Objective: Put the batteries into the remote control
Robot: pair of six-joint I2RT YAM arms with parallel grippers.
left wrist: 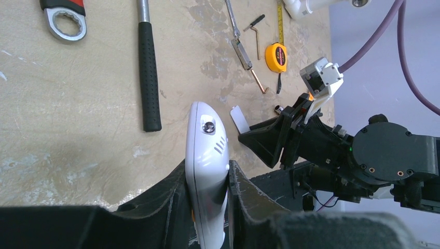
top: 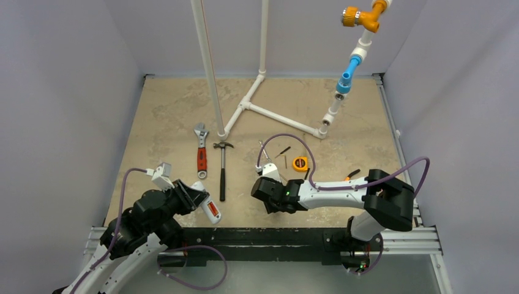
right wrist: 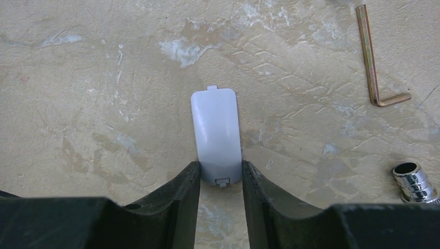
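Two sets of fingers busy: left fingers (left wrist: 207, 194) pinch the white remote control (left wrist: 207, 155) on edge, raised over the bench (left wrist: 78, 129); right fingers (right wrist: 220, 179) straddle a pale battery cover (right wrist: 216, 132) lying flat, grip unclear.

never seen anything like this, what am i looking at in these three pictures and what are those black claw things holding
These are two robot arms bolted to the near edge of a table. The top view looks down from above; the other two come from a camera on each wrist, so the black prongs at the bottom are that arm's own fingers.

The left gripper is shut on the white remote control. The right gripper straddles a small grey-white cover, likely the battery lid, lying on the table; whether it is gripped yet is unclear.

Also lying there: a red-handled wrench, a hammer, an orange tape measure, a hex key and white piping. I cannot pick out batteries.
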